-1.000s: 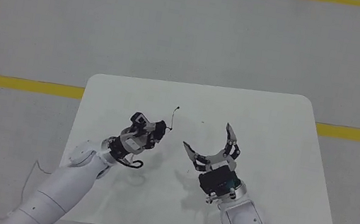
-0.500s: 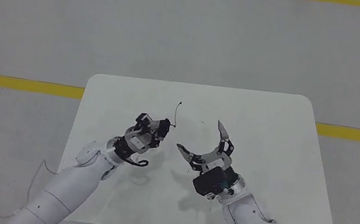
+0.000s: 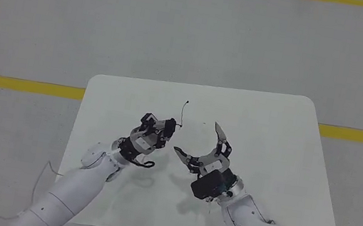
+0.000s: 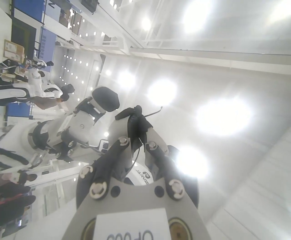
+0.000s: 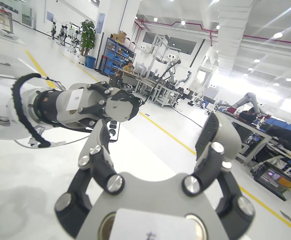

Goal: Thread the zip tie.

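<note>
Above the middle of the white round-cornered table (image 3: 273, 128), holds the thin black plastic zip tie (image 3: 183, 113) pinched in the left gripper (image 3: 164, 128), closed tight on the strap, with a short free end poking out beyond the grip and well clear of the tabletop. Has the right gripper (image 3: 197, 139) just beside it, spread wide and carrying nothing, mouth turned toward that free end but not touching it. Looks, as a judgement, like the approach to taking the free end for threading, with nothing fed through yet. Risks missing outright: a hair-thin target against a very broad opening, easy to pass on either side. Risks flicking the springy tip aside with one ribbed pad (image 5: 204, 134) before closing, bending it away rather than trapping it. Risks tugging the strap out of the left pinch by closing and pulling too hard or off-axis, dropping it to the table. Risks knocking finger against finger too, given two grippers so near each other. Cannot tell from these views which end bears the locking head, nor the facing of the teeth. Would probably jam, or slide without catching, on a wrong-way feed. Calls for a slow, square closing right at the tip.
</note>
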Available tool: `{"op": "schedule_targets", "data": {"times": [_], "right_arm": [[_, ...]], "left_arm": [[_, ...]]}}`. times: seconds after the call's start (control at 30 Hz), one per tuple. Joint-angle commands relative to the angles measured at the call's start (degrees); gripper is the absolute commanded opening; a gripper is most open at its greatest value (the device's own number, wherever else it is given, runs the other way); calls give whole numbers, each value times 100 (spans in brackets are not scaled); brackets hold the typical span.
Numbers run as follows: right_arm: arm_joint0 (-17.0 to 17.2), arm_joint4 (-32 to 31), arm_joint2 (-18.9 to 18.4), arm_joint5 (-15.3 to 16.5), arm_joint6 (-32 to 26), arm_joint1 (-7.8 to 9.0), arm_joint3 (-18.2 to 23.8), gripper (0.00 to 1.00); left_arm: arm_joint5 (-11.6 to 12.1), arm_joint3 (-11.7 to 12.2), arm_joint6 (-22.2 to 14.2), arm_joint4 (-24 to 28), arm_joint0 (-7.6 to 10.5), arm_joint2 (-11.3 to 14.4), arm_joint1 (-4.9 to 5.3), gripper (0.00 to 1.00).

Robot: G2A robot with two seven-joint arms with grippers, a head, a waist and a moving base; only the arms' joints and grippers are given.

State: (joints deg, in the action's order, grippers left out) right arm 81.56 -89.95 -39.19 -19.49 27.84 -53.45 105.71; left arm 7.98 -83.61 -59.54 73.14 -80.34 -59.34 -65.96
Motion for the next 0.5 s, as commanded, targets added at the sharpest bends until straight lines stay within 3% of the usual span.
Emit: {"op": "schedule_targets", "data": {"times": [0.0, 0.47], "right_arm": [[7, 0, 7, 1, -8, -15, 5, 48], [-16, 0, 121, 1, -69, -133, -64, 39]], "left_arm": [[19, 24, 7, 25, 5, 11, -14, 0], [-21, 94, -59, 190, 19, 56, -70, 0]]}}
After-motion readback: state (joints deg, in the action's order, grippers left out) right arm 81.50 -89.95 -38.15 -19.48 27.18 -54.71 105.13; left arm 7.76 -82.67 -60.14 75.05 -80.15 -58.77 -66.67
